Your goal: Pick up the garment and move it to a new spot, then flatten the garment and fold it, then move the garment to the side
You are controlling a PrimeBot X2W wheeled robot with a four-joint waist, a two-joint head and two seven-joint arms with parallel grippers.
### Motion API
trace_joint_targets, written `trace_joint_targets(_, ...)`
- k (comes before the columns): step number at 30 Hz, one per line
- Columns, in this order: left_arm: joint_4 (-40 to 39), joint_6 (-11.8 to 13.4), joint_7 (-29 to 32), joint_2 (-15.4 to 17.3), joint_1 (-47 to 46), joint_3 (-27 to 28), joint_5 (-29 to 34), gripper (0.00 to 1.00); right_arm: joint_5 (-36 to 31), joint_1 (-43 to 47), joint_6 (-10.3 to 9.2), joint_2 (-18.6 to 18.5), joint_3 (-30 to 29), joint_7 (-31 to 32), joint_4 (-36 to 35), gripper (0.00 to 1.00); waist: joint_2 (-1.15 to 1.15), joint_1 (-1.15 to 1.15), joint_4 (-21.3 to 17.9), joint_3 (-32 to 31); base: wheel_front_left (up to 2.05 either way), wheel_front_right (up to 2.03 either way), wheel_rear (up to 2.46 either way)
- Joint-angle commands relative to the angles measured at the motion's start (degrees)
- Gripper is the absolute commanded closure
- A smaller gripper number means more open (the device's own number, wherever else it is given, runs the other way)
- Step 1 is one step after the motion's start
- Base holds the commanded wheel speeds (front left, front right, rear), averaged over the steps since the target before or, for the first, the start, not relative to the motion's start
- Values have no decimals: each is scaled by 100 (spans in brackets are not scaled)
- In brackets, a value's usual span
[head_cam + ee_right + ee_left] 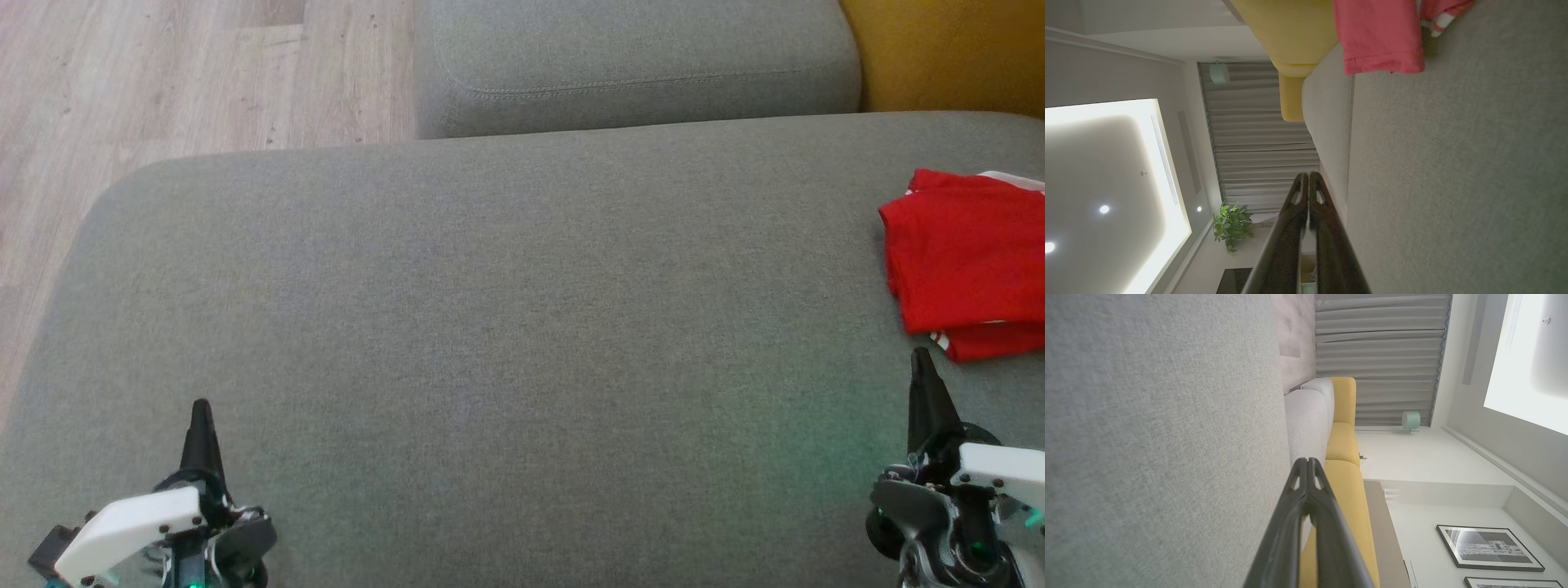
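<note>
The garment (967, 261) is a red piece with white trim, folded into a compact rectangle at the right edge of the grey sofa seat (490, 327). In the right wrist view the garment (1380, 36) lies at the top, ahead of the fingers. My right gripper (921, 359) is shut and empty, its tip just short of the garment's near edge, apart from it. My left gripper (201, 408) is shut and empty over the seat's lower left. Both wrist views show the fingertips pressed together: left gripper (1307, 460), right gripper (1305, 174).
A grey back cushion (637, 65) borders the seat's far side, with a yellow cushion (947, 49) at the far right. Wooden floor (163, 82) lies beyond the seat's left edge. The wide middle of the seat is bare fabric.
</note>
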Motion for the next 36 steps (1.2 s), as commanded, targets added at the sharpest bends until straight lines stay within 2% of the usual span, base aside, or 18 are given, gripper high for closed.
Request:
trace_joint_targets(1,-207,-38,43,22,-283,228,-28,100,37,-314,40,-26,116,35,-216,100,0,0,0,-1,0,0,0)
trace_joint_targets(36,-208,-38,42,22,-283,227,-29,100,38,-314,40,-26,117,34,-216,100,0,0,0,-1,0,0,0)
